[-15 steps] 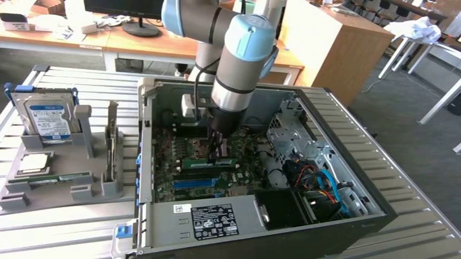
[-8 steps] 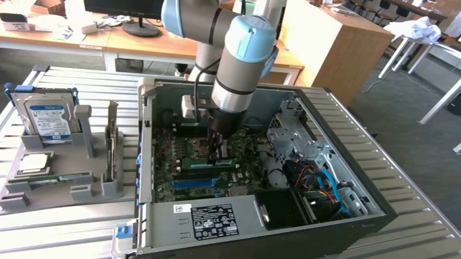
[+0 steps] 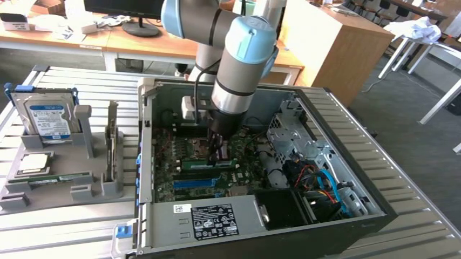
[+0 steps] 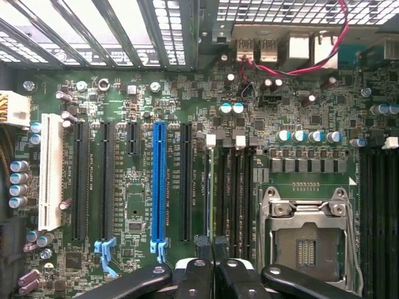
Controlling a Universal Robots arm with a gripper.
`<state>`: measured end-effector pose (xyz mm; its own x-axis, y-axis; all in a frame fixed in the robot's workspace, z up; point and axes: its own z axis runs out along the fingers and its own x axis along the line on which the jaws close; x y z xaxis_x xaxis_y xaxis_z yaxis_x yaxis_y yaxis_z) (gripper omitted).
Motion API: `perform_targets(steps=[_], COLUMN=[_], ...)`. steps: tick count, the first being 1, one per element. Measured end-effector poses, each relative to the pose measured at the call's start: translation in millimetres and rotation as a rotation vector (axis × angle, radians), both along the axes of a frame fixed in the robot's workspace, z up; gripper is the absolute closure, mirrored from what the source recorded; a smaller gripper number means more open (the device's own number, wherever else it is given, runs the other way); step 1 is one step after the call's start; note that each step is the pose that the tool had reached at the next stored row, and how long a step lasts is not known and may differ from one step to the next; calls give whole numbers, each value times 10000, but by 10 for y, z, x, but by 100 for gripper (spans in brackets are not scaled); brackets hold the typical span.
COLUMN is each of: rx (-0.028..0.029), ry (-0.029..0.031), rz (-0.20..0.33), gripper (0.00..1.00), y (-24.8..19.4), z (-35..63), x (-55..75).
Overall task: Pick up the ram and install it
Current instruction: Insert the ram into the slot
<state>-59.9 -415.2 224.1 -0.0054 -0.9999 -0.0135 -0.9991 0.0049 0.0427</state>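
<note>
A close look down onto a green computer motherboard (image 4: pixel 143 93) crowded with small components. The black two-fingered gripper (image 4: pixel 211 249) sits at the six o'clock edge, its fingertips (image 4: pixel 202 244) pressed together above a group of narrow black memory slots (image 4: pixel 234 193). Toward nine o'clock from those stand a long blue expansion slot (image 4: pixel 159 184), several black expansion slots (image 4: pixel 106 180) and one white slot (image 4: pixel 51 168). At four o'clock lies a square silver metal processor socket (image 4: pixel 307 240), open. Red and black wires (image 4: pixel 312 62) loop near one o'clock beneath a grey metal grille (image 4: pixel 280 9).
</note>
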Motion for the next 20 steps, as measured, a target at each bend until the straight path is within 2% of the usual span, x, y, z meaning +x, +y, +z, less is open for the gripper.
perform_targets(steps=[7,8,9,15,16,20], rx=[-4,-5,-6,-6,-3,-5], ry=[2,3,3,-18,-20,3], rz=[-1,-1,-2,1,4,4], gripper=[87,81,81,83,89,90], y=[-1,-2,-2,12,13,12], z=[-2,-1,9,247,252,252], x=[-1,-1,-1,-1,4,156])
